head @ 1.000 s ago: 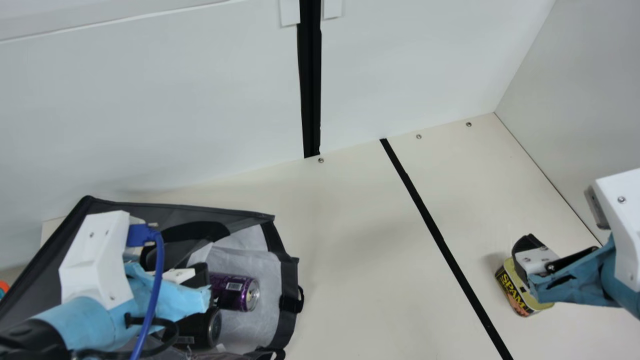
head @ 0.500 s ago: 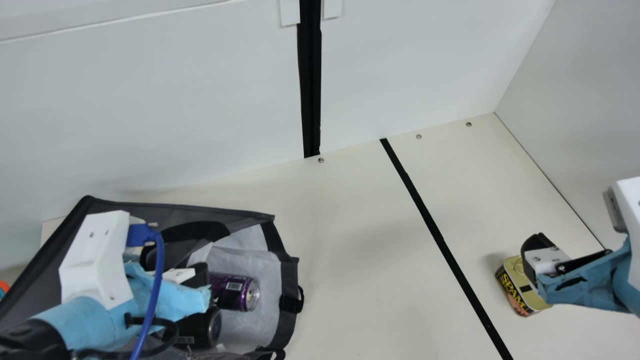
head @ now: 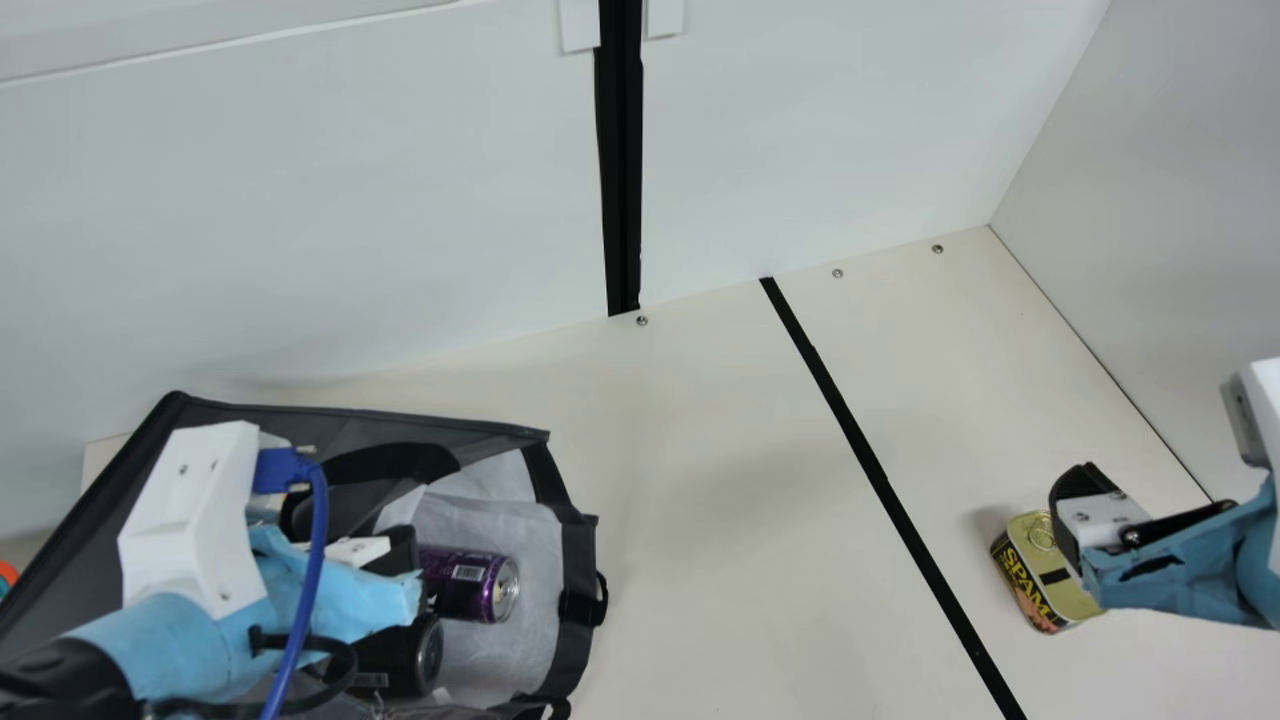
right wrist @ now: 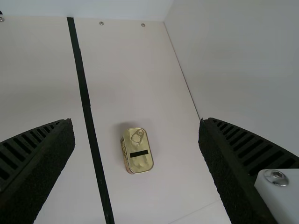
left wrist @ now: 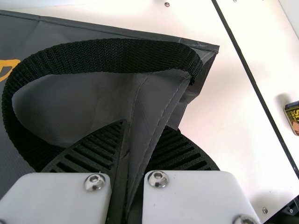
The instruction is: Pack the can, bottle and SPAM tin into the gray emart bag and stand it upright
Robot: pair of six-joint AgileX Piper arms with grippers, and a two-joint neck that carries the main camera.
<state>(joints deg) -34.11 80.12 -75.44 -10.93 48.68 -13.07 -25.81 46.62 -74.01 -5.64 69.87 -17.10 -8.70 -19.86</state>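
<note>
My left gripper [head: 400, 560] is over the mouth of the gray bag [head: 440, 425], which lies on its side at the main view's lower left. In the left wrist view the left gripper [left wrist: 133, 154] is shut on a fold of the bag [left wrist: 84, 98] beside its black handle. A purple can [head: 465, 583] and a black can-like item [head: 400, 657] lie inside on the pale lining. The SPAM tin [head: 1045, 580] stands on the table at right, with my right gripper [head: 1075, 520] above it. Seen from the right wrist, that gripper [right wrist: 137, 149] is open wide, the tin [right wrist: 139, 151] between and beyond its fingers.
A black strip [head: 880, 480] crosses the cream table [head: 720, 500] between bag and tin. White walls [head: 300, 220] rise behind, and another wall [head: 1180, 200] stands at the right. A bit of something orange [head: 8, 575] shows at the far left edge.
My right gripper has shifted to the right and uncovered more of the tin's lid. The tin, the bag and my left arm have stayed where they were.
</note>
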